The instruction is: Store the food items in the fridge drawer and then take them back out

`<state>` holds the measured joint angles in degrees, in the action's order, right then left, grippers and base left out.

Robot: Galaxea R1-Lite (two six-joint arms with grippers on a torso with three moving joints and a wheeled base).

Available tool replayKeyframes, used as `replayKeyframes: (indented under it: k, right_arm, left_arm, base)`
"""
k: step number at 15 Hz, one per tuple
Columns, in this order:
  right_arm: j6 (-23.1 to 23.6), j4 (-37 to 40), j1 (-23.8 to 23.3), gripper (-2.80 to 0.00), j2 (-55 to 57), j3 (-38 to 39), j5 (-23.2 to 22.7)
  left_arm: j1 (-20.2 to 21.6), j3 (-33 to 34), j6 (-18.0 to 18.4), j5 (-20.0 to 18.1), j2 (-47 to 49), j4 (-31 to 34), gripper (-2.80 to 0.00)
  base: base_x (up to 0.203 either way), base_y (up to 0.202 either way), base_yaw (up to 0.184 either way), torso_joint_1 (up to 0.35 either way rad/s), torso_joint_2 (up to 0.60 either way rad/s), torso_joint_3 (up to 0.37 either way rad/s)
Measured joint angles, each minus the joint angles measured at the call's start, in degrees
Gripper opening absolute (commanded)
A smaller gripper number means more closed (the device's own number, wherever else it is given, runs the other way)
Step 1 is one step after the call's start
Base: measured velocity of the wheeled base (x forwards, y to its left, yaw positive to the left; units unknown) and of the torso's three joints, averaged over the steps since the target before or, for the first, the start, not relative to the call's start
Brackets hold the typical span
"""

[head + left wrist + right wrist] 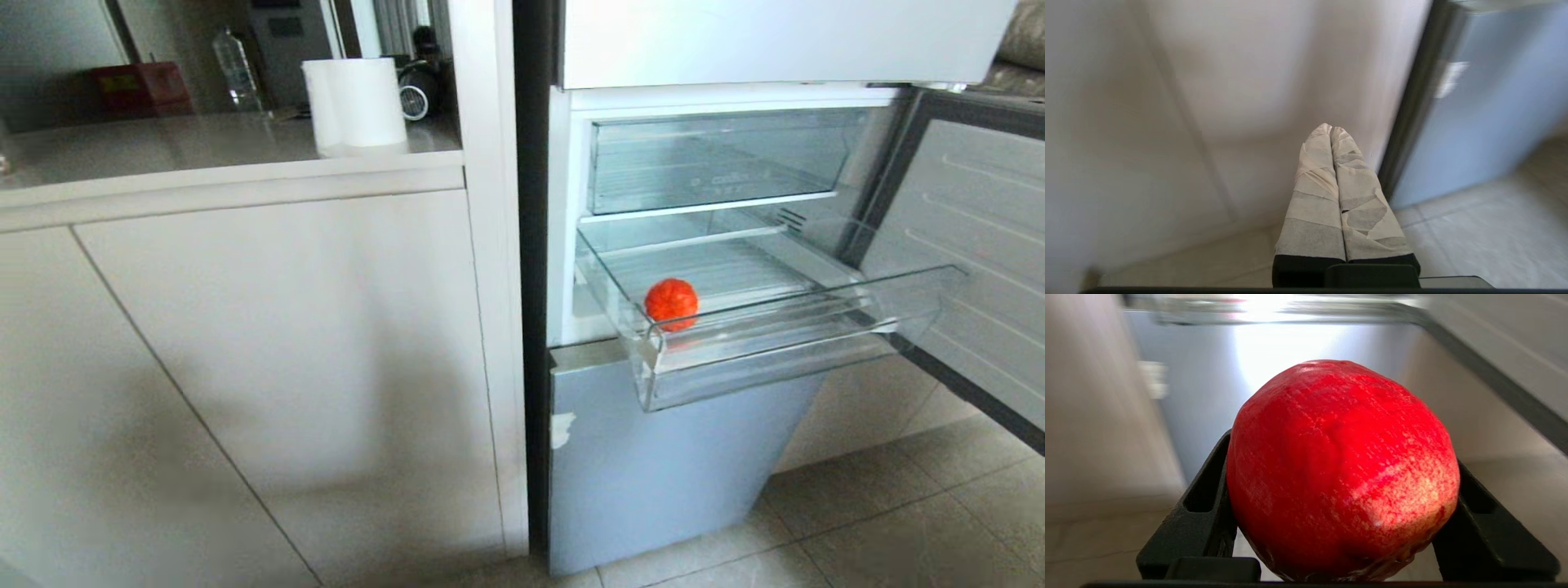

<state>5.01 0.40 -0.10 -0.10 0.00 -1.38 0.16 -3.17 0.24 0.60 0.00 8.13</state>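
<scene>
Between our right gripper's (1343, 490) wide jaws, at three and nine o'clock, sits a smooth, firm, slippery red fruit (1341, 469); left gripper (1331, 134) shut, empty.

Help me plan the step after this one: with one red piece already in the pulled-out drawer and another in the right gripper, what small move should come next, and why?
Probably raise the right gripper toward the open fridge drawer. It is clamped on a red fruit, neither arm shows in the head view, and the drawer holds one red-orange piece with bare ribbed floor beside it.
</scene>
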Motion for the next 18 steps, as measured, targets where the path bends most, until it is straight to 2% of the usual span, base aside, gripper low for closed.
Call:
replayKeyframes:
  k: [3,5,7,12,15,18]
  right_arm:
    - [-0.7,-0.2,0.0,-2.8,2.8,0.0,0.0]
    - [-2.4,-2.7,0.1,-2.8,9.9,-0.9,0.2]
    - [-5.0,-6.2,0.1,-2.8,20.2,-5.8,0.4]
    - [-8.0,-9.0,0.0,-2.8,50.4,-29.1,0.5]
    - [-8.4,-9.7,-0.3,-2.8,67.6,-45.1,0.6]
    - [-8.6,-11.1,-0.7,-2.8,82.6,-57.1,0.5]
  left_arm:
    - [0.0,0.0,0.0,0.0,0.0,0.0,-2.8]
    - [0.0,0.0,0.0,0.0,0.0,0.0,-2.8]
    - [0.0,0.0,0.0,0.0,0.0,0.0,-2.8]
    - [0.0,0.0,0.0,0.0,0.0,0.0,-2.8]
    - [0.0,0.0,0.0,0.0,0.0,0.0,-2.8]
    - [0.0,0.0,0.0,0.0,0.0,0.0,-2.8]
  base:
    - [0.0,-0.002,0.022,0.002,0.0,-0.001]
    - [0.0,0.0,0.0,0.0,0.0,0.0]
    - [0.0,0.0,0.0,0.0,0.0,0.0]
    - [0.0,0.0,0.0,0.0,0.0,0.0]
    - [0.0,0.0,0.0,0.0,0.0,0.0]
    - [0.0,0.0,0.0,0.0,0.0,0.0]
